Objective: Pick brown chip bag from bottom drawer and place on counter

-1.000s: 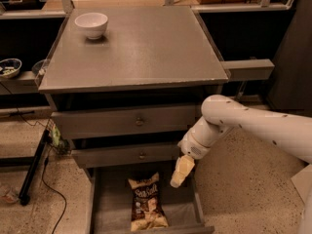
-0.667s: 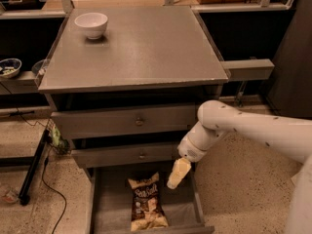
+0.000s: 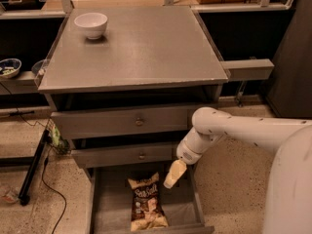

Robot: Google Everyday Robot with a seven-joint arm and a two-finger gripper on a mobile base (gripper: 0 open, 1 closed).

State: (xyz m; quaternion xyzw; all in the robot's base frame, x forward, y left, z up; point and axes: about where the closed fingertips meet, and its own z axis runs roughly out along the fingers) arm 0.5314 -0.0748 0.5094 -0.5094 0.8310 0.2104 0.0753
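The brown chip bag (image 3: 145, 201) lies flat in the open bottom drawer (image 3: 183, 213), lengthwise, near the drawer's middle. The gripper (image 3: 172, 177) hangs from the white arm over the drawer's right part, just right of the bag's upper end and above it. It does not touch the bag. The counter (image 3: 146, 43) is the grey square top of the cabinet, above the two knobbed drawers.
A white bowl (image 3: 91, 24) stands at the counter's back left corner. A narrow grey side shelf (image 3: 246, 68) sticks out on the right. A patterned bowl (image 3: 9, 67) sits on a low shelf at the left. Cables (image 3: 46, 179) lie on the floor at the left.
The gripper has moved a little to the left and down, closer to the bag's upper end. The bag has not moved.
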